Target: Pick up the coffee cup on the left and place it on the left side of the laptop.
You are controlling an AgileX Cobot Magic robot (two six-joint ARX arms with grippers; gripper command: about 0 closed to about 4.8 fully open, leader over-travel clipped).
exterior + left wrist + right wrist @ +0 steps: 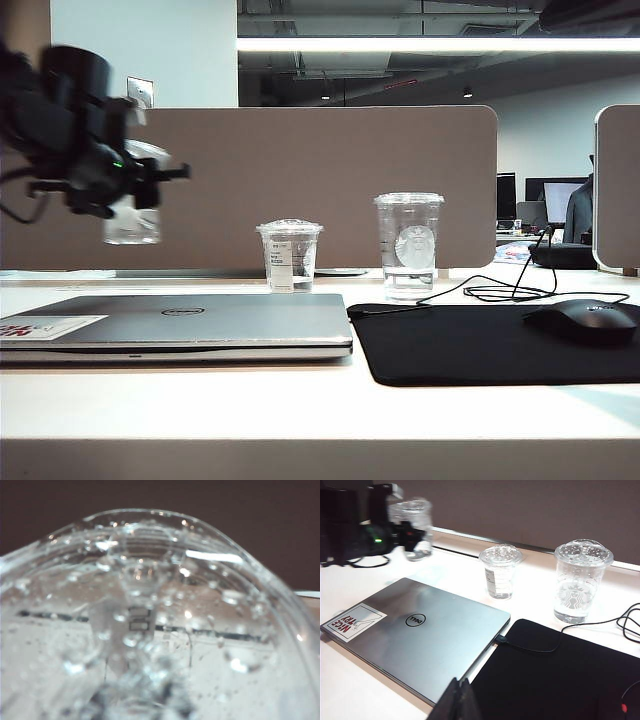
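Left tool (128, 190) is clenched on the clear plastic coffee cup with domed lid (133, 215), holding it in the air, clear of the white surface (300, 400), at far left above the left end of the flat silver-grey Dell laptop (190, 325). The left wrist view is filled by the cup's droplet-covered lid (150, 605). Right tool (457, 702) hangs at the near edge above the laptop's right corner; its dark fingertips sit together, grasping nothing. A shorter clear cup with white label (290, 255) and a taller clear cup with round logo (408, 245) stand beyond the laptop. A black mouse pad (480, 345) lies right of the laptop, carrying a black mouse (583, 320).
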